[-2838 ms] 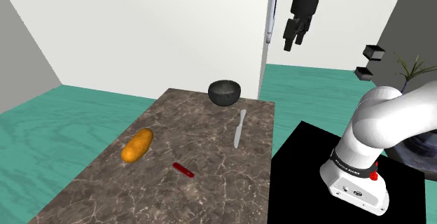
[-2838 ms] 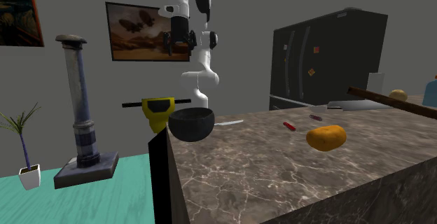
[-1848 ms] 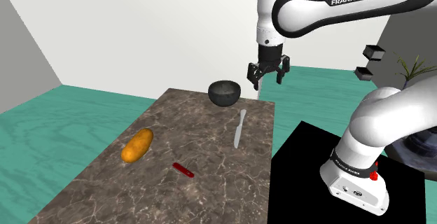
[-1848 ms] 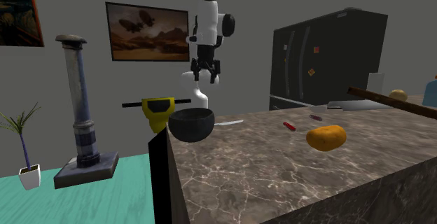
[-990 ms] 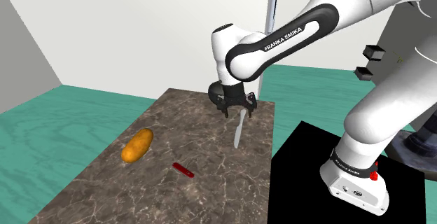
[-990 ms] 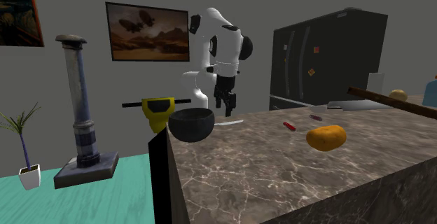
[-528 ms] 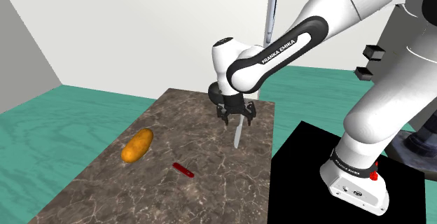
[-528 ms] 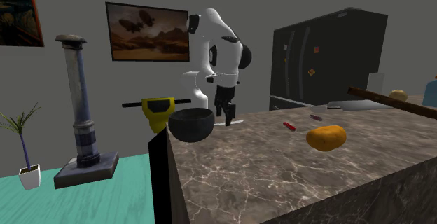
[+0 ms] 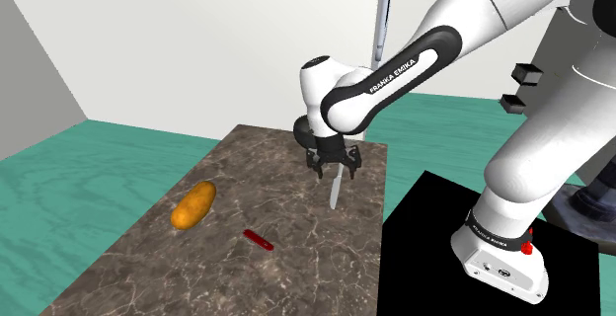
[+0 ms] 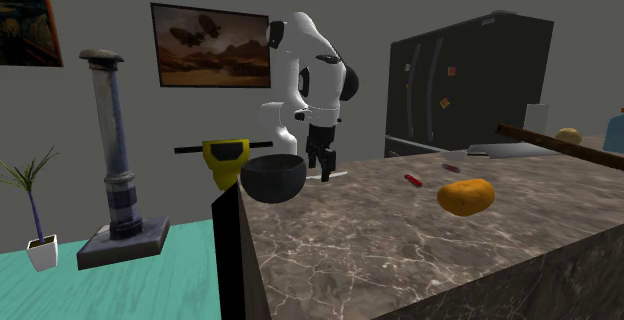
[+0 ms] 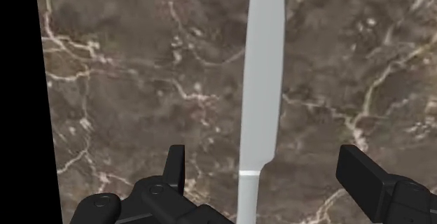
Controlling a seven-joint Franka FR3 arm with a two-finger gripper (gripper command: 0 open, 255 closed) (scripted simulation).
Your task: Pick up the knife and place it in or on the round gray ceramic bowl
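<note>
The knife (image 11: 262, 82) is lying flat on the tabletop (image 9: 276, 196), close to the edge that faces the stand and toward the far end. I'm not seeing it lifted yet. My hand (image 11: 262, 161) is hanging low over it with the fingers (image 11: 175, 165) spread wide. They are standing either side of the handle end and touching nothing, so the hand is released and gripping nothing.

As I'm judging it, only the approach is done. The closing, the lift, the carry and the drop into the bowl (image 10: 272, 176) are all left. The bowl is sitting at the tabletop's far edge, near the knife's far end.

The knife is showing plain pale grey and smooth. It is a long, slim table-knife shape with a rounded tip, and a thin line is marking where blade meets handle. The tabletop is looking like brown marble with pale veins running through it. The bowl is reading dark, round and deep. Further toward the near end, an orange oblong loaf (image 9: 193, 204) and a small red item (image 9: 259, 238) are lying well apart from the knife.
</note>
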